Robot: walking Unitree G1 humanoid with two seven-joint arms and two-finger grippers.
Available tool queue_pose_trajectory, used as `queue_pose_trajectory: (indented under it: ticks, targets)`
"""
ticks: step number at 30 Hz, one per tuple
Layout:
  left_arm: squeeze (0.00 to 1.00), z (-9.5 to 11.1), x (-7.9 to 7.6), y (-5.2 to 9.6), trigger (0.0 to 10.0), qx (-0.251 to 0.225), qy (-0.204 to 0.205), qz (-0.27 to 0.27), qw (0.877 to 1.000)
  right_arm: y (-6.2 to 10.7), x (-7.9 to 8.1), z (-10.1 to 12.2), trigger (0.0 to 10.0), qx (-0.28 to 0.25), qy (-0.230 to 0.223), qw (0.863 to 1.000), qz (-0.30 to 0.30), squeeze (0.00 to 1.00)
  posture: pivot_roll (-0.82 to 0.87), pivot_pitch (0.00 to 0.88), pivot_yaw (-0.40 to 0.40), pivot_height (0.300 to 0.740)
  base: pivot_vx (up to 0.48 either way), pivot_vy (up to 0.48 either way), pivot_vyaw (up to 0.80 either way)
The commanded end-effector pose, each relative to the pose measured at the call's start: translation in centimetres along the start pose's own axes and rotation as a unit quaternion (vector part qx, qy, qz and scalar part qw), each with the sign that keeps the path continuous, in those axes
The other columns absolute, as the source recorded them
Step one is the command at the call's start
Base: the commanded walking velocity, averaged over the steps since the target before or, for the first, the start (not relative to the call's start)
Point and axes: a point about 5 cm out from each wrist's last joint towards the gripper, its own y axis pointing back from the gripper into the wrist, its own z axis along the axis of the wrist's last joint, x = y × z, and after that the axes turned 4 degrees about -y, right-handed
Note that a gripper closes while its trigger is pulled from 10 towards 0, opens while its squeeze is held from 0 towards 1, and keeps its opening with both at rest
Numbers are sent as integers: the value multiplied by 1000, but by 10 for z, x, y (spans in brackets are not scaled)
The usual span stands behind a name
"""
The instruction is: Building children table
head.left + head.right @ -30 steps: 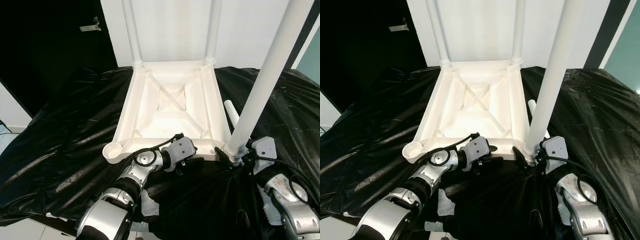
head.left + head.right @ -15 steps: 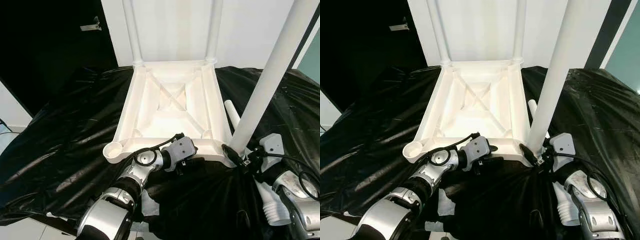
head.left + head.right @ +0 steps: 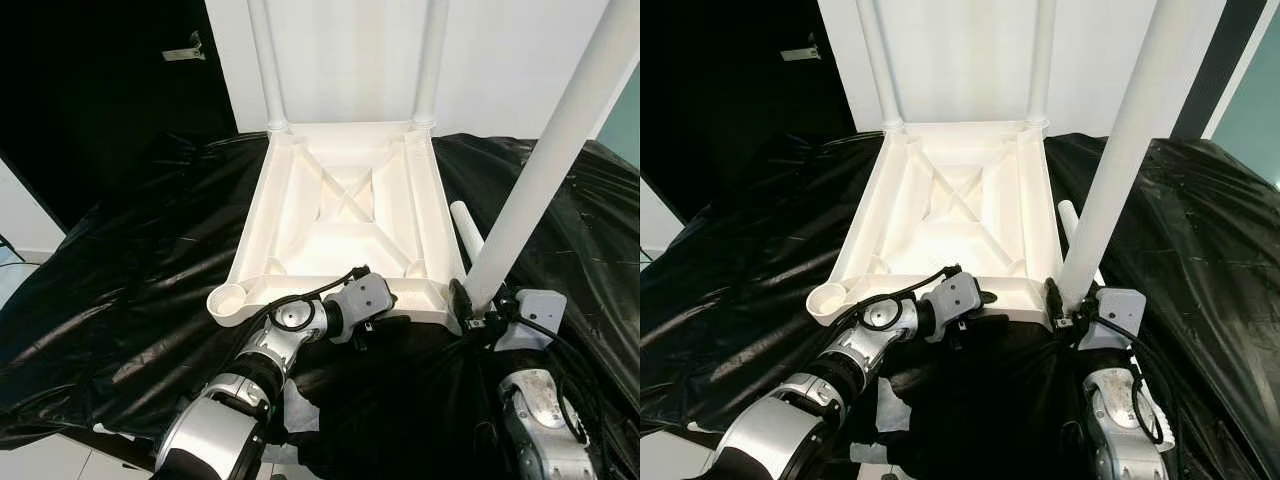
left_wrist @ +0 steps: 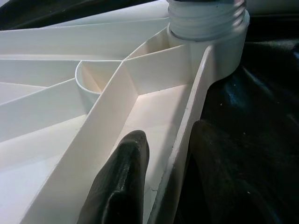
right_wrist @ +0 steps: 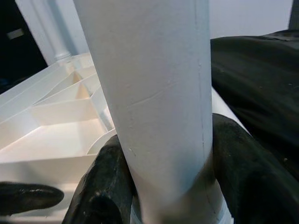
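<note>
Crinkled black plastic sheet (image 3: 130, 270) drapes the work surface; behind it a white wall (image 3: 350, 50) and, possibly, 1 dark door (image 3: 100, 80).

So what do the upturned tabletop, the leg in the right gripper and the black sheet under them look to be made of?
Tabletop: apparently moulded white plastic, matte, with ribs cast into its underside.
Leg: seemingly the same plastic, a smooth tube with a faint seam; the right gripper clamps its base.
Black sheet: probably thin plastic film, glossy and crinkled.
The left gripper pinches the tabletop's rim.
</note>
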Motion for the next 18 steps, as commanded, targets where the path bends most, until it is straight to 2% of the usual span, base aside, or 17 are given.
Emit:
queue_pose_trajectory:
  ticks: [1,4,5,6,7,8,11,13,14,18]
  targets:
    - [0,-15,-7,-1,10000,38,25,34,998,4,-10,0,0,-8,9,999,-44,0,-123,0,31,740,0,0,0]
    - [0,-16,-8,-1,10000,38,24,34,998,5,-11,1,0,-11,12,999,-52,0,-123,0,32,740,0,0,0]
    - [0,-16,-8,-1,10000,38,25,33,998,5,-9,1,4039,-7,15,998,-52,0,-124,0,32,740,0,0,0]
    - [0,-16,-8,-1,10000,38,25,33,998,5,-7,0,10000,-2,20,999,-48,0,-126,0,33,740,0,0,0]
    - [0,-16,-8,-1,10000,38,25,33,998,5,-7,0,10000,-2,20,999,-48,0,-126,0,33,740,0,0,0]
    - [0,-16,-9,-1,10000,38,25,32,998,4,-5,-1,10000,3,22,999,-31,1000,-127,0,33,740,0,0,0]
    - [0,-16,-9,-1,10000,38,25,31,999,2,-3,-1,10000,10,28,1000,2,1000,-132,0,34,740,0,0,0]
    - [0,-16,-10,-2,10000,37,25,29,999,-5,-6,4,10000,10,60,997,53,1000,-133,0,34,740,0,0,0]
    - [0,-16,-10,-2,10000,37,26,28,999,-9,-7,7,10000,11,77,994,80,0,-136,0,35,740,0,0,0]
    - [0,-15,-11,-3,10000,36,26,27,999,-14,-15,13,10000,15,99,987,128,0,-138,0,37,740,0,0,0]
